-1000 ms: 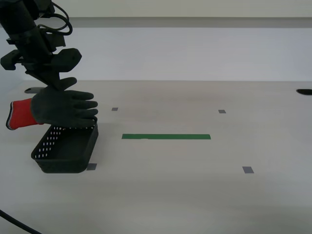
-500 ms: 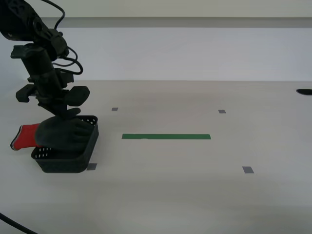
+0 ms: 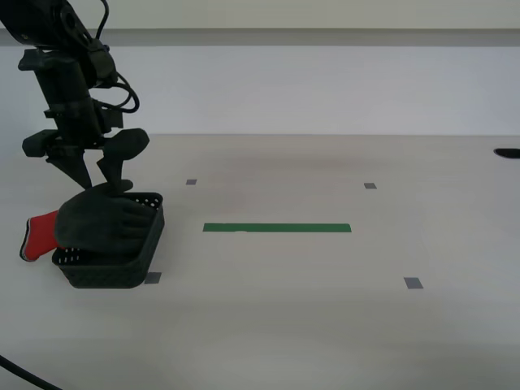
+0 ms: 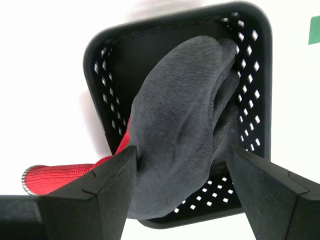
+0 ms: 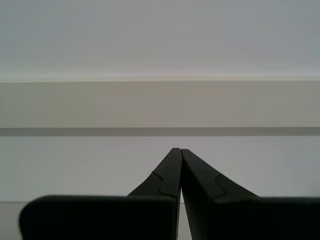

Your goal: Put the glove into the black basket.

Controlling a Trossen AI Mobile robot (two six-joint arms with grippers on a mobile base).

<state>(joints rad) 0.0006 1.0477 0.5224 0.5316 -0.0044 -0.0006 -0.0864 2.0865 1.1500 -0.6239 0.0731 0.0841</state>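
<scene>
The glove (image 3: 101, 221) lies across the black basket (image 3: 122, 272) at the exterior view's left. Its dark grey fingers rest inside and its red cuff (image 3: 39, 236) hangs out over the basket's rim. My second gripper (image 3: 103, 180) hovers just above the glove, open and holding nothing. In the second wrist view the glove (image 4: 180, 125) drapes over the basket (image 4: 250, 75) below my open second gripper (image 4: 181, 152), with the cuff (image 4: 65, 175) outside the rim. My first gripper (image 5: 179, 150) is shut and empty, facing a wall; it does not show in the exterior view.
A green tape strip (image 3: 276, 227) lies on the pale tabletop beside the basket. Small grey tape squares (image 3: 413, 283) (image 3: 370, 185) (image 3: 191, 182) dot the table. A dark object (image 3: 507, 153) sits at the table's far edge on the exterior view's right.
My second gripper carried the glove down onto the basket, opened and let it go, then rose slightly. The glove now rests on the basket.
</scene>
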